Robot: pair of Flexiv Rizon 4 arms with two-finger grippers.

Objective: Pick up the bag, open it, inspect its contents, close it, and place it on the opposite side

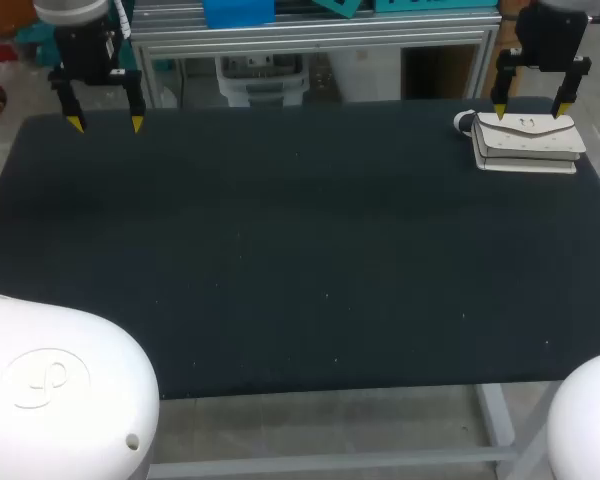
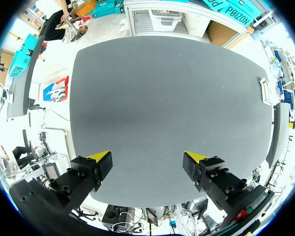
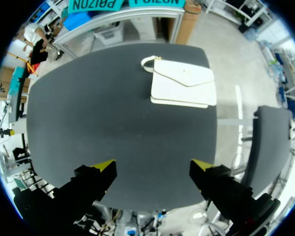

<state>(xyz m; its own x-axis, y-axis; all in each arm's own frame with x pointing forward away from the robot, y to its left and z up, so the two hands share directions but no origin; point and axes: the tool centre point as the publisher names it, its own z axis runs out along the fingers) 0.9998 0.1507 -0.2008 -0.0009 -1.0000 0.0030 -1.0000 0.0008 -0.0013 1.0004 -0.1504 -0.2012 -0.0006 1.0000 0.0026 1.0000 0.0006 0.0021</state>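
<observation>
A cream-white bag (image 1: 527,143) with a flap and a small strap lies flat at the table's far right corner. My right gripper (image 1: 529,108) hangs open high above the table, short of the bag, touching nothing. In the right wrist view the bag (image 3: 183,87) lies well ahead of that open gripper (image 3: 153,168). My left gripper (image 1: 105,124) hangs open high over the left part of the table, far from the bag. In the left wrist view only a thin sliver of the bag (image 2: 264,91) shows at the table's far side, well away from the empty left gripper (image 2: 147,160).
The dark table mat (image 1: 280,250) spreads wide between both arms, bare apart from the bag. A metal frame rail (image 1: 310,40) runs just behind the table's far edge.
</observation>
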